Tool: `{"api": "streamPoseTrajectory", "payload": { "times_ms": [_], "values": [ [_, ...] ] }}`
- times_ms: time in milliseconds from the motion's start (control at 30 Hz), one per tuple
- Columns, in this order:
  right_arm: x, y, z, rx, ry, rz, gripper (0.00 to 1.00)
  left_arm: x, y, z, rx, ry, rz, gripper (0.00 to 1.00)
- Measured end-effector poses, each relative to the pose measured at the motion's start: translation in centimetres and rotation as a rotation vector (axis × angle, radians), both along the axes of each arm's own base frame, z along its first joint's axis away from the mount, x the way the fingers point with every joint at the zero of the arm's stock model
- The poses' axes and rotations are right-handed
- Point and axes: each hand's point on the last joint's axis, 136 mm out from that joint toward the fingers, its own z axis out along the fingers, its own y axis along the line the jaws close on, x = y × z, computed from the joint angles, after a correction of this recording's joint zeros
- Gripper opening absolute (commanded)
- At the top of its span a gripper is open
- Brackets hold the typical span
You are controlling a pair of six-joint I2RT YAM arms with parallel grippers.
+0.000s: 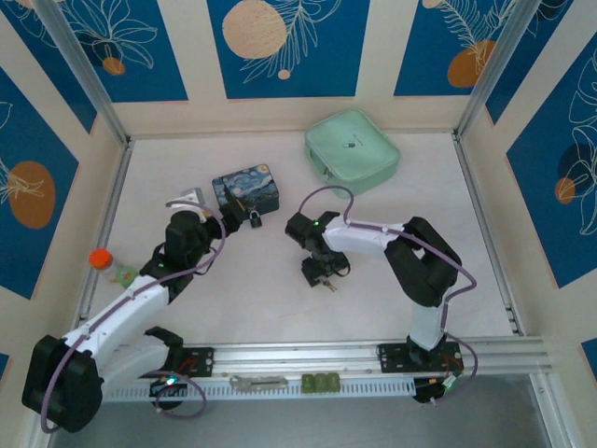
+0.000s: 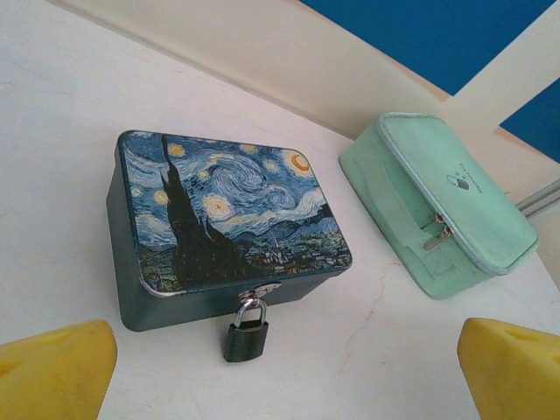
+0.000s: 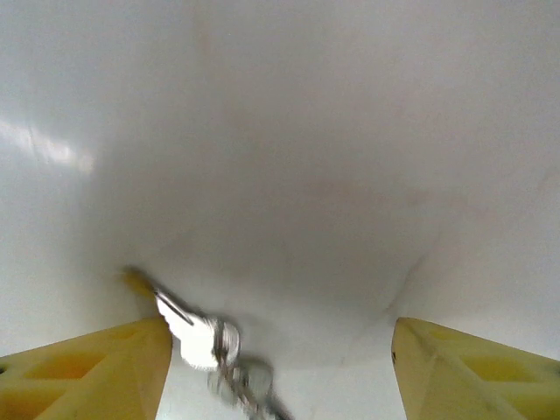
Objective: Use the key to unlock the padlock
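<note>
On the white counter [image 1: 280, 308], left of centre, the Starry Night tin [image 1: 244, 189] is sitting with its lid closed. The padlock [image 1: 254, 220] is hanging from the hasp on the tin's near face. From the left wrist camera, the padlock [image 2: 245, 337] is showing as a small dark block. Its silvery shackle is looped through the hasp of the tin [image 2: 227, 210] and closed, and its body is resting against the counter [image 2: 52, 131].

The left tool [image 1: 191, 201] is hovering just left of the tin and pointing toward it. In its own view the left tool [image 2: 287, 350] is holding its yellow fingers [image 2: 52, 372] wide apart, with nothing between them.

The right tool [image 1: 319, 271] is pointing down at the counter near the middle, well apart from the tin. The key [image 1: 328, 282] is lying just beside its tip. In the right wrist view the right tool [image 3: 280, 328] is also standing with its fingers [image 3: 87, 367] apart. The key [image 3: 206, 337] is lying on the counter [image 3: 280, 131] close to the finger at the picture's left. It is blurred there, so it is probably touching that finger, though I cannot tell for sure.

A mint-green zipped pouch [image 1: 353, 149] is lying toward the back of the counter, right of the tin. An orange-capped bottle [image 1: 103, 261] is standing by the left arm.
</note>
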Motion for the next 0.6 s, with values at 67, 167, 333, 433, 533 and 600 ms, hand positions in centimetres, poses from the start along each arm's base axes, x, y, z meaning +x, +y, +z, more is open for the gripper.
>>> {"api": "streamPoseTrajectory", "payload": {
  "times_ms": [67, 167, 333, 433, 533, 600],
  "values": [
    [2.4, 1.3, 0.2, 0.067, -0.047, -0.027, 0.68, 0.0, 0.0, 0.1, -0.001, -0.002, 0.000, 0.99],
    [4.7, 2.5, 0.6, 0.149, -0.090, -0.055, 0.66, -0.1, 0.0, -0.1, 0.001, 0.007, -0.001, 0.99],
    [4.1, 2.6, 0.0, 0.170, -0.070, -0.052, 0.66, -0.4, -0.1, 0.5, -0.025, -0.004, -0.005, 0.99],
    [2.8, 2.6, 0.3, 0.172, -0.066, -0.040, 0.66, -0.5, -0.1, 0.8, -0.036, -0.009, -0.008, 0.99],
    [0.5, 2.0, 0.7, 0.160, -0.037, -0.035, 0.65, -0.5, -0.3, 0.7, -0.039, -0.005, -0.017, 0.99],
    [-0.8, 1.6, 0.6, 0.148, -0.016, -0.037, 0.63, -0.5, -0.4, 0.6, -0.043, -0.001, -0.023, 0.99]
  ]
}}
